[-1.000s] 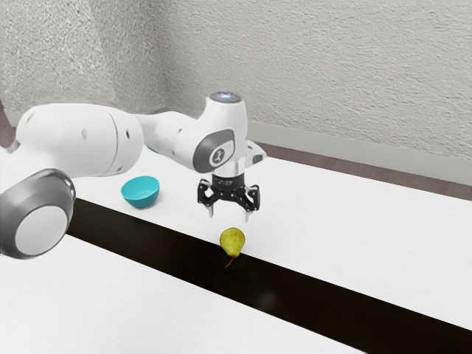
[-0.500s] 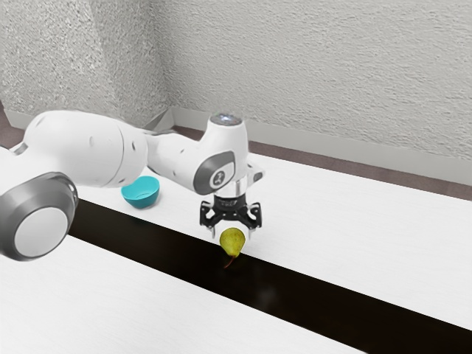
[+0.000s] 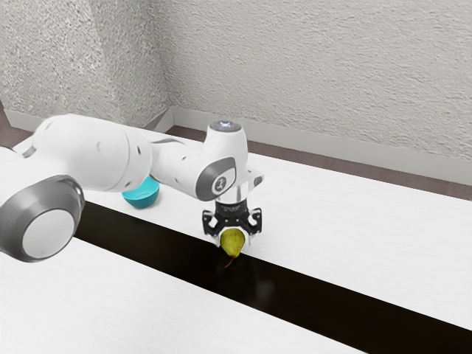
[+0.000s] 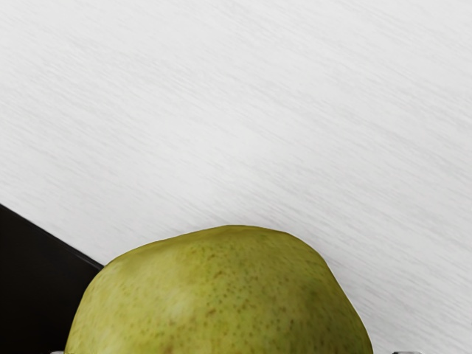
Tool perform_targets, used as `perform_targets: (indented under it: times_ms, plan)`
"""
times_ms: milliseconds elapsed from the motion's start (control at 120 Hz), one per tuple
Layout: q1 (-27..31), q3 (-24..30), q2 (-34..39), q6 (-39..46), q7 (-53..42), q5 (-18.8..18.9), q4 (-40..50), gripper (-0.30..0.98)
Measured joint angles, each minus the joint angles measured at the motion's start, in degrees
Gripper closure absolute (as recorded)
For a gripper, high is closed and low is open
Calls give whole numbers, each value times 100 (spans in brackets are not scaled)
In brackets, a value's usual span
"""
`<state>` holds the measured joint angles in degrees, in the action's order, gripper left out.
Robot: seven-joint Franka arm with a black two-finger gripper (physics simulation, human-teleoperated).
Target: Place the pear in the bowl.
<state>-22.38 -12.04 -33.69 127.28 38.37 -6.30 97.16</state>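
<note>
Pear (image 3: 232, 241), likely firm, smooth and bruisable, wanted a gentle squeeze across its plump middle; open jaws flanked it.

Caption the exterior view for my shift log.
Open gripper around the pear; teal bowl partly behind the arm.

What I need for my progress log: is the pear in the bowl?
No, the pear is at the edge of the dark strip, clearly apart from the turquoise bowl.

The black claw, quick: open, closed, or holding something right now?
Gripper: open, its fingers on either side of the pear but not shut on it.
</note>
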Motion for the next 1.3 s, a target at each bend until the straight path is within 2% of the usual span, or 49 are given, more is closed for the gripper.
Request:
perform_targets:
  times_ms: [400,683,767,967,1108,1300]
  plan:
    - [61,-1,-2,-14,133,-36,15,30]
    - [137,-18,307,-52,198,1,133,33]
    - [463,-25,495,-39,217,35,131,36]
    - [1725,-27,796,-13,270,360,-20,40]
    - [2522,128,451,-2,306,488,-553,43]
    - [3297,331,-108,4,300,570,-1236,38]
